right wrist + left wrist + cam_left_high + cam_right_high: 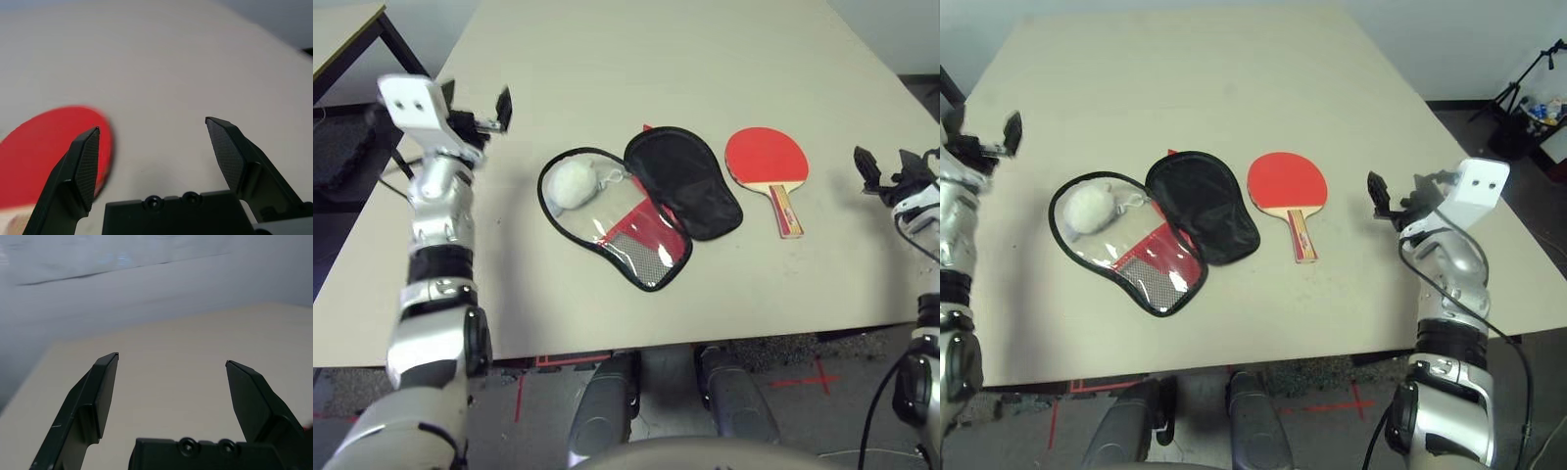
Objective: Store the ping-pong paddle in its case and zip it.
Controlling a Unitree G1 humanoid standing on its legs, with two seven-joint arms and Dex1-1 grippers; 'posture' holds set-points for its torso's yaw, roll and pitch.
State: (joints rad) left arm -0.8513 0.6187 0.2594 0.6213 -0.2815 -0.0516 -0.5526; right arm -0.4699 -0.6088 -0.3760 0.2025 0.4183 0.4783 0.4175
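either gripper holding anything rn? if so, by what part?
Nothing held. Left gripper and right gripper are both open and empty; the paddle and the open case lie on the table.

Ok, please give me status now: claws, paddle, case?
Left claw open, empty, above table. Right claw open, empty, beside paddle. Case lies unzipped, spread open, paddle outside. Nothing between them.

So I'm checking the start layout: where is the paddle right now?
In the head views, the paddle lies flat on the table, right of the open case and apart from it, handle toward the robot.
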